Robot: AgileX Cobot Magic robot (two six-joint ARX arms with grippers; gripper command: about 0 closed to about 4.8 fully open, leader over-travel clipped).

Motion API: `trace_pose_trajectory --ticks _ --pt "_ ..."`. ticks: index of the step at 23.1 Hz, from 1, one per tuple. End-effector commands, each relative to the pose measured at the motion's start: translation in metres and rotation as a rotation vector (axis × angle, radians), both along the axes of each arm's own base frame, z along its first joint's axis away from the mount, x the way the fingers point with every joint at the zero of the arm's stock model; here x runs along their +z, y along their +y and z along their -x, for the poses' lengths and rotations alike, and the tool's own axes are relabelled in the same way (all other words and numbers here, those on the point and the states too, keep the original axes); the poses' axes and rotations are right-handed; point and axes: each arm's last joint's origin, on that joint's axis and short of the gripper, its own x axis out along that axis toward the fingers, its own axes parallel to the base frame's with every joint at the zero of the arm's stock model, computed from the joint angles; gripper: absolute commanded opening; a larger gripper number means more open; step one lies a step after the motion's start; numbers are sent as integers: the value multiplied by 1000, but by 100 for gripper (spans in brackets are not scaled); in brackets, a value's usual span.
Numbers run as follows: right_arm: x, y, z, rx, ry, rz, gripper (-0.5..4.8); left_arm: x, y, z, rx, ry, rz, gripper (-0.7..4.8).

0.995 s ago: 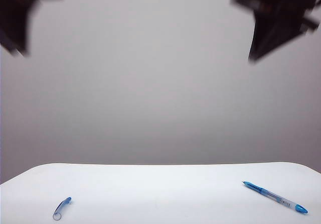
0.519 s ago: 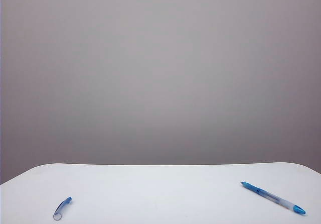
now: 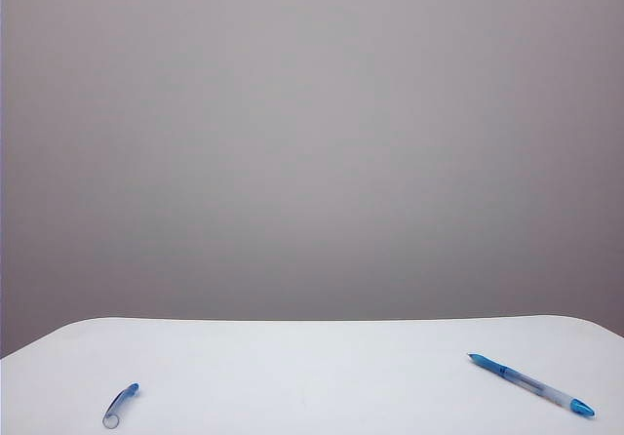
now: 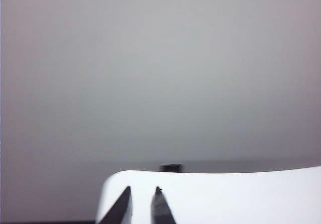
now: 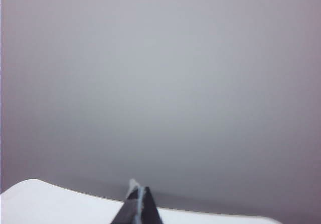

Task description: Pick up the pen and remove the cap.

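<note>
A: Exterior view, a second back: both arms dark and blurred in the upper corners. Now gone from that frame entirely. Only the white rounded tabletop [image 3: 312,357] against a grey wall.

B: And the task's things?

A: Unmoved. Slim clear-barrelled stick pen with blue ends and pointed blue tip [image 3: 531,384] lies flat at lower right, tip toward the frame's centre. Short translucent blue-tinted cap with blue clip [image 3: 120,405] lies flat at lower left. Well apart, nearly the tabletop's width between them.

B: So the cap is off already?

A: Yes, as they lie. My reading: the work looks done and the arms have pulled back.

B: Pincers?

A: Left pincer [image 4: 142,205] shows at the bottom edge of its wrist view, two dark fingertips [image 4: 123,209] with a narrow gap, nothing between them. Beyond it a tabletop corner and a small dark object [image 4: 171,168] at the far edge; cannot identify it.

B: Right?

A: Right pincer [image 5: 138,204] at the bottom of its view, tips pressed together, empty, the tabletop's edge just behind.

B: Pen and cap relative to them?

A: Neither appears in either wrist view. Both pincers clear of both items; exact separation not judgeable.
</note>
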Motion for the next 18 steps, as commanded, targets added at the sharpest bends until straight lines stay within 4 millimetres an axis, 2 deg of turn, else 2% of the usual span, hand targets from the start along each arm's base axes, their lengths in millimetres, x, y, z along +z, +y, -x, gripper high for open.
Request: trace_pose_trajectory --ticks 1,7,9,11,15,18 --pt "-20 1 -5 10 29 -52 -1 -13 -4 -9 -35 -28 134 48" --pt "-48 2 -10 -14 103 -36 -1 -48 -10 -23 -97 7 64 46" --pt "-55 2 -11 -12 125 -30 -1 -60 -11 -26 -96 25 66 16" --pt "-61 2 -11 -15 142 -24 -1 -68 -11 -28 -95 44 62 12" --pt "-62 -4 -13 -70 145 -15 -1 -70 -12 -29 -116 26 27 -6" --pt "-62 -14 -14 -63 145 -13 -1 -84 -13 -32 -105 65 35 -6"
